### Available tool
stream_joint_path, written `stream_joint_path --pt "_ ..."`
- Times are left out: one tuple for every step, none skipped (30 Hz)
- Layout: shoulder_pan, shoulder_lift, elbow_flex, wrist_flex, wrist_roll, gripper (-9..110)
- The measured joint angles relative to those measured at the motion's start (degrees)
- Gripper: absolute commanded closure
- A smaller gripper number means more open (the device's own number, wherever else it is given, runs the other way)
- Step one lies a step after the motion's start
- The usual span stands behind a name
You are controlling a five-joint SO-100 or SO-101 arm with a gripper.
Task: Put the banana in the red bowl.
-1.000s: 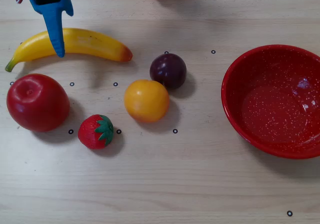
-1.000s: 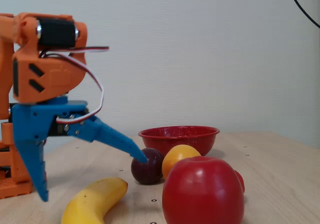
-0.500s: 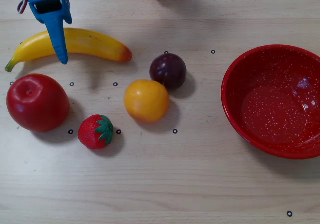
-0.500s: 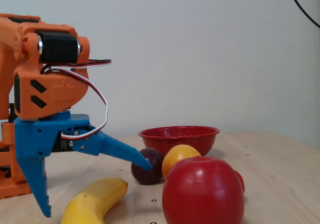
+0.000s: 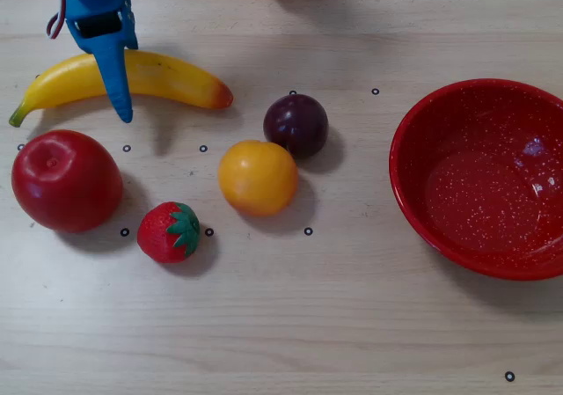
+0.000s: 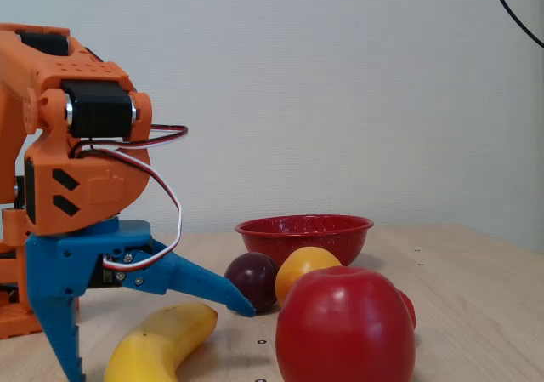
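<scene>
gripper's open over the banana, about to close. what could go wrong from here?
1. The gripper straddles the banana left of its middle in the overhead view, so the long end may sag or swing once lifted.
2. The apple sits close beside the near finger, which could nudge it.
3. The plum and orange fruit lie towards the red bowl; a low carry could clip them.

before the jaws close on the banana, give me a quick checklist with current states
1. Jaws open wide: ok; gripper is spread.
2. Jaws straddle the banana: ok in the fixed view, one on each side.
3. Low enough to grip: cannot tell, tips look near the table.
4. Neighbours clear: ok; apple and plum lie apart from the banana.
5. Red bowl empty and unobstructed: ok.
</scene>
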Motion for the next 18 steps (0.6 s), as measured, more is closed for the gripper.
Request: stream_joint_path --pt "0.0 0.0 0.0 -0.1 0.0 38" --pt "0.0 0.0 0.0 -0.4 0.0 38" --pt "0.0 0.0 0.0 -0.8 0.0 38" --pt "0.0 0.0 0.0 -1.0 0.0 38" --pt "0.0 0.0 0.0 -1.1 0.0 38" --pt "0.0 0.0 0.0 -1.1 0.0 38" --pt "0.0 0.0 0.0 -1.4 0.0 38" --pt "0.0 0.0 0.0 -1.5 0.0 39" --pt "0.0 0.0 0.0 -1.5 0.0 39" --pt "0.0 0.0 0.0 -1.5 0.0 40" --pt "0.0 0.0 0.0 -1.5 0.0 42" --pt "0.0 0.0 0.0 -1.5 0.0 43" --pt "0.0 -0.1 0.0 -1.5 0.0 43" --pt "0.0 -0.1 0.0 -1.5 0.0 45" --pt "0.0 -0.1 0.0 -1.5 0.0 45" --pt "0.0 -0.1 0.0 -1.5 0.0 45" --pt "0.0 -0.1 0.0 -1.5 0.0 46" --pt "0.0 -0.1 0.0 -1.5 0.0 47"
